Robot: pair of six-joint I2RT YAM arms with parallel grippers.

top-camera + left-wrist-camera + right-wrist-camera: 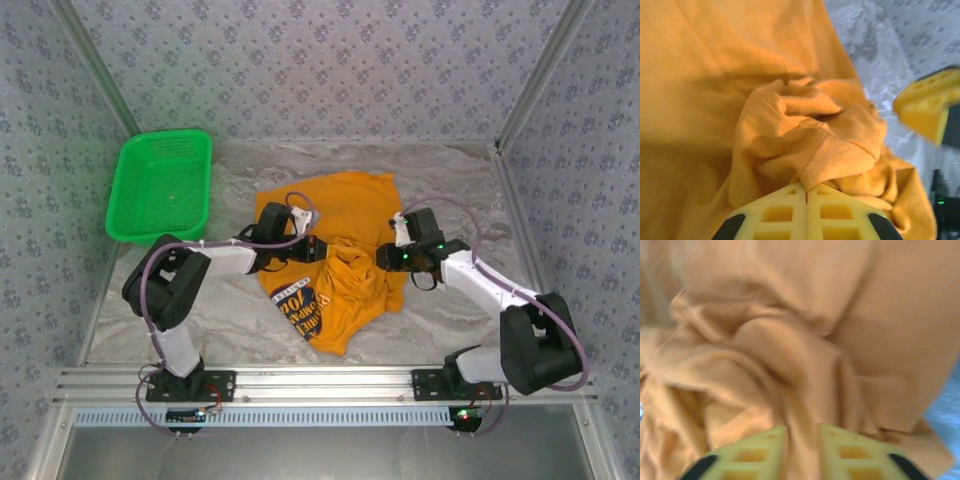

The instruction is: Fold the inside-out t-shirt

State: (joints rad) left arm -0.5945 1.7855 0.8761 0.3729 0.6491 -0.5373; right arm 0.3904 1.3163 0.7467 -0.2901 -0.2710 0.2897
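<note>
Your table (450,190) carries the shirt (345,215) at its middle, spread flat on the far side and bunched up toward the near side, where the dark print (300,305) faces up. The basket (165,190) sits at the far left corner, apart from the shirt. Your left gripper (806,187) is at the bunch from the left, jaws closed on a hemmed fold of the shirt. Your right gripper (802,432) meets it from the right, jaws parted with cloth lying in the gap.
</note>
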